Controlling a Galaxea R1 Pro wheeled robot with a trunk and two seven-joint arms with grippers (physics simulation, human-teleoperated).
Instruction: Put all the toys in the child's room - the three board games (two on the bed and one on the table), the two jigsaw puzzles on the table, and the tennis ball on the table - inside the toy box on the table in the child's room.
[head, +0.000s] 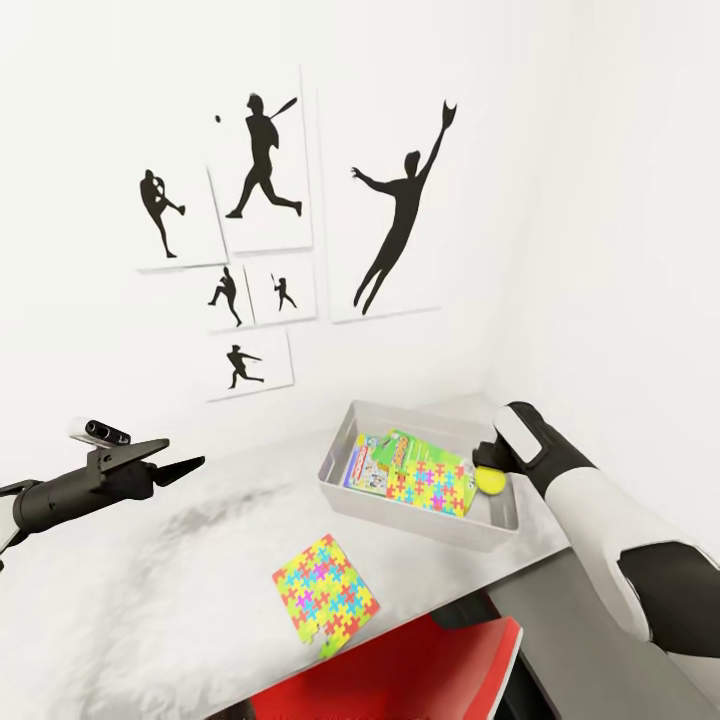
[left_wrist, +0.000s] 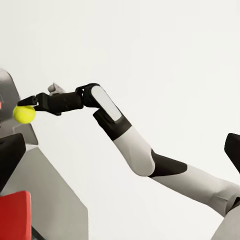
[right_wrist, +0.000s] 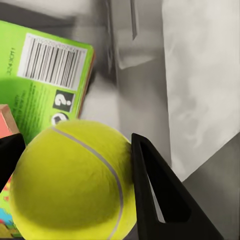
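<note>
Table (head: 150, 590): pale top, stretching near-left to far-right.
Toy box (head: 420, 516): sitting at the far right, already holding board games (head: 385, 458) and one jigsaw puzzle (head: 432, 487).
Loose puzzle (head: 325, 590): lying near the box, outside it; I judge it is still waiting.
Right gripper (head: 487, 470): I am pinching the tennis ball (head: 490, 482) above the box's right end.
Left gripper (head: 185, 465): I am hovering left, jaws parted, holding nothing.

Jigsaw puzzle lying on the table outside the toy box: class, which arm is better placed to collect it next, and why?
Probably left. The left gripper hovers open and empty over the table, while the right gripper holds the tennis ball above the toy box. The jigsaw puzzle lies between them.
</note>
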